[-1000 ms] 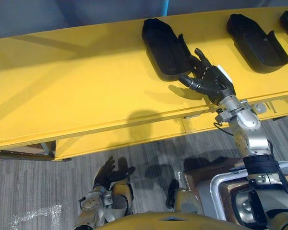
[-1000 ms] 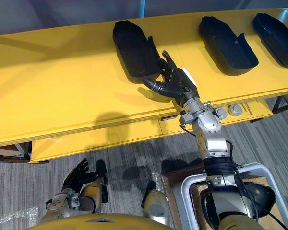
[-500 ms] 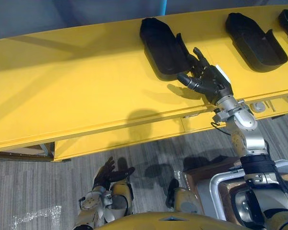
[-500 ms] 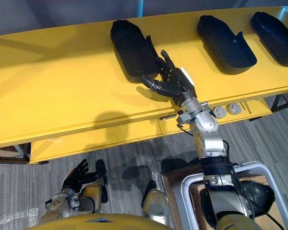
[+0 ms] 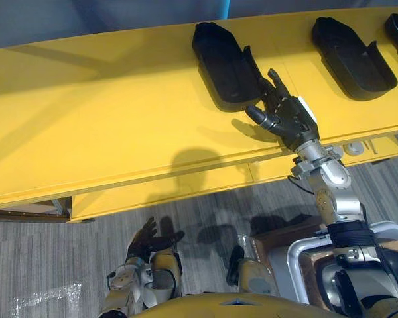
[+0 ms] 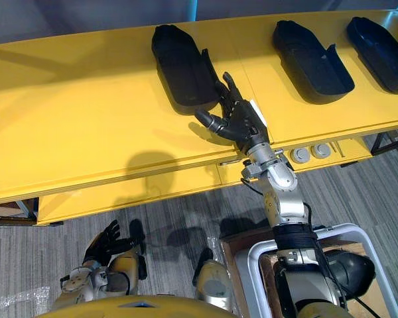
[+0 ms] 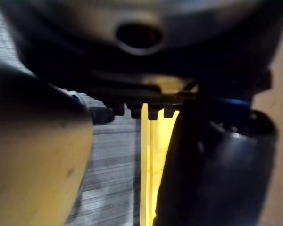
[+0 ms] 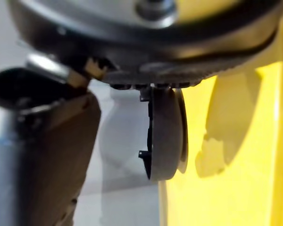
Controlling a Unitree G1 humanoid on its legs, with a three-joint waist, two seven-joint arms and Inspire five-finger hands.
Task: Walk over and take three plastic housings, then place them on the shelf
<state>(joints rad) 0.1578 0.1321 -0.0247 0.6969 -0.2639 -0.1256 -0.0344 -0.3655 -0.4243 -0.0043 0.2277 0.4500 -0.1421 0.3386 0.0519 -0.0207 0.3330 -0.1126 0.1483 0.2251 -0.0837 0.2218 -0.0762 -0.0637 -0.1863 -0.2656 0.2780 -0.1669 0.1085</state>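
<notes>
Three black plastic housings lie on the yellow table (image 5: 106, 126). The nearest housing (image 5: 223, 63) is at the middle back, a second housing (image 5: 351, 59) to its right, a third housing (image 6: 381, 43) at the far right edge. My right hand (image 5: 286, 118) hovers over the table just in front of the nearest housing, fingers straight and spread, thumb out, holding nothing. The fingertips reach the housing's near right rim. That housing (image 8: 166, 134) also shows edge-on in the right wrist view. My left hand (image 5: 146, 242) hangs low over the floor with relaxed fingers.
The table's front edge carries a lower yellow ledge (image 5: 172, 192) with round buttons (image 6: 298, 156) near my right arm. A grey metal frame over a brown box (image 5: 305, 248) stands on the carpet at lower right.
My right hand has slid slightly left and nearer along the nearest housing's rim; the whole picture has shifted a little with the camera. The left hand is unchanged.
</notes>
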